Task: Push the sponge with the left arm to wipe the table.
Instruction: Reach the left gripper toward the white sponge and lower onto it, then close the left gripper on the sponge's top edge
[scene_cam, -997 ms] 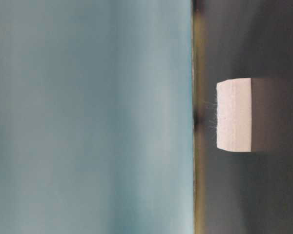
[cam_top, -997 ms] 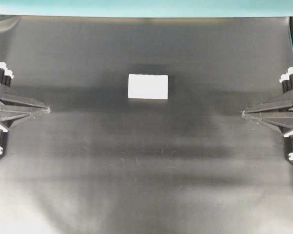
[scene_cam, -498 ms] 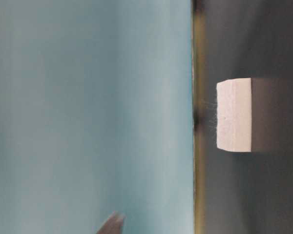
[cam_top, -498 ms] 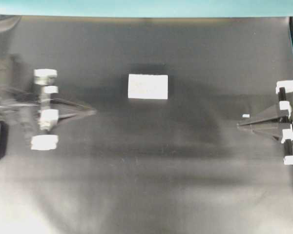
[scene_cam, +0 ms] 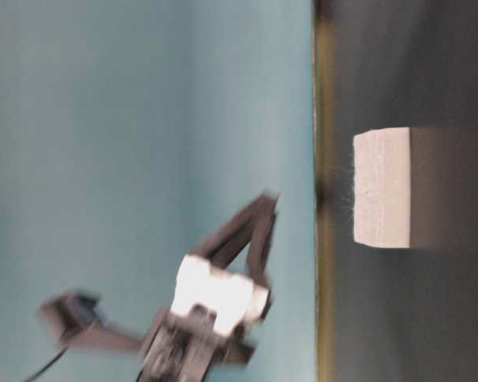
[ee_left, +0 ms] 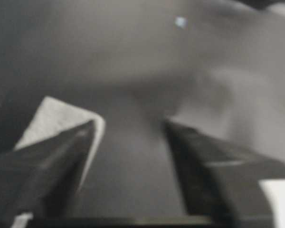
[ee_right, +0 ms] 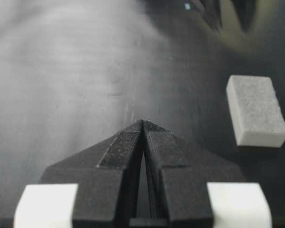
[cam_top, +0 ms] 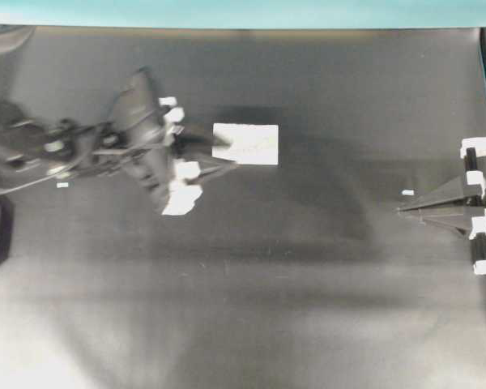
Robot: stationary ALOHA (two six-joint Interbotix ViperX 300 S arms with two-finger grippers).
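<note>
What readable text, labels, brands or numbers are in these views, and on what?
None: no words, numbers or brand marks can be read in any view.
The sponge is plain white, no print.
The table shows only small blank white tape marks.
The left gripper is motion-blurred; its white blocks look blank.
The right gripper and its white blocks show no lettering.

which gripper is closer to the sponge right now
Left. The left gripper has its fingertips well above the sponge's near end, one finger overlapping its edge in the left wrist view. The right gripper sits far off near the opposite table edge, jaws closed.
</note>
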